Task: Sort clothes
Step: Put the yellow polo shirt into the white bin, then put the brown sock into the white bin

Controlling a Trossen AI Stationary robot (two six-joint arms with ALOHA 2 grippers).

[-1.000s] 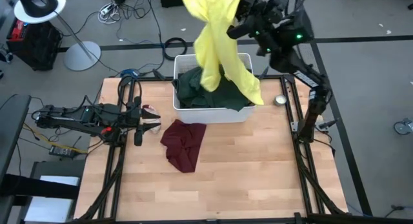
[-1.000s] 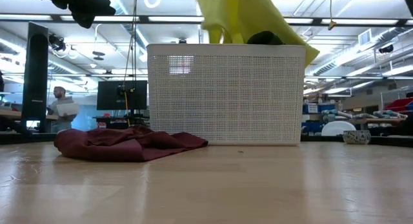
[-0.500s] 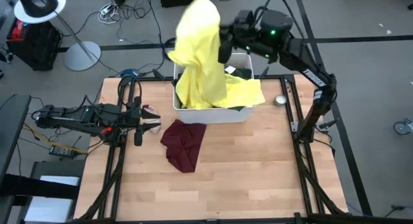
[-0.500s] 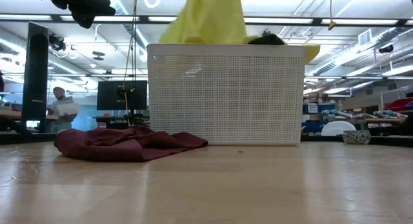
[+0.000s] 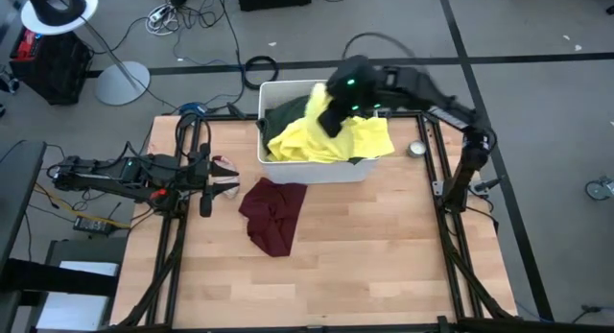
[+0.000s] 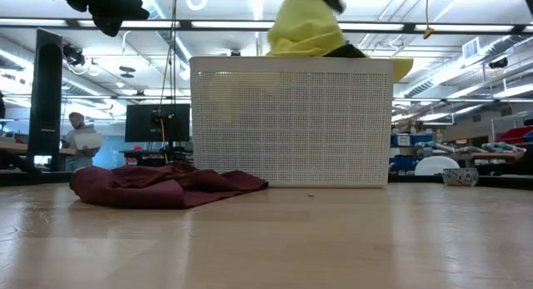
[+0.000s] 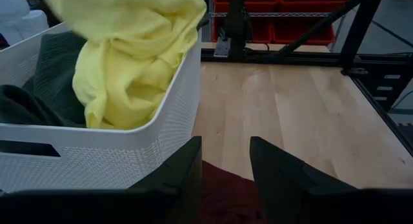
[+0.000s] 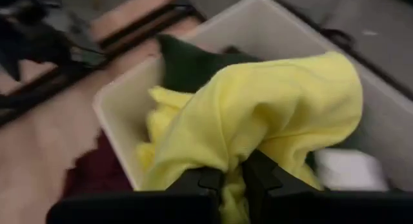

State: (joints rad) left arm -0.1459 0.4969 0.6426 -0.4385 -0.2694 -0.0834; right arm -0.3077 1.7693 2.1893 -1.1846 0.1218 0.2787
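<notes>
A yellow garment lies heaped in the white tub on top of a dark green garment. One end of the yellow garment drapes over the tub's right rim. My right gripper is just above the tub, shut on the yellow garment. A maroon piece lies crumpled on the table in front of the tub. My left gripper waits open at the table's left side, level, its fingers above the maroon piece's edge. My right gripper pinches a bunched fold of the yellow garment between its two fingers, several layers thick. It comes from above, slanting down into the tub. The cloth spills slack around the fingers, and the rest lies on the clothes in the tub.
The tub stands at the table's far middle. A small metal bowl sits by the table's right far corner. Bare wooden tabletop spreads in front of the tub and to the right. A person stands far off in the room.
My right gripper has come down toward the tub with the yellow garment, still shut on it. The garment hung long and high above the tub. It has now collapsed into a heap inside the tub, one end staying draped over the right rim.
</notes>
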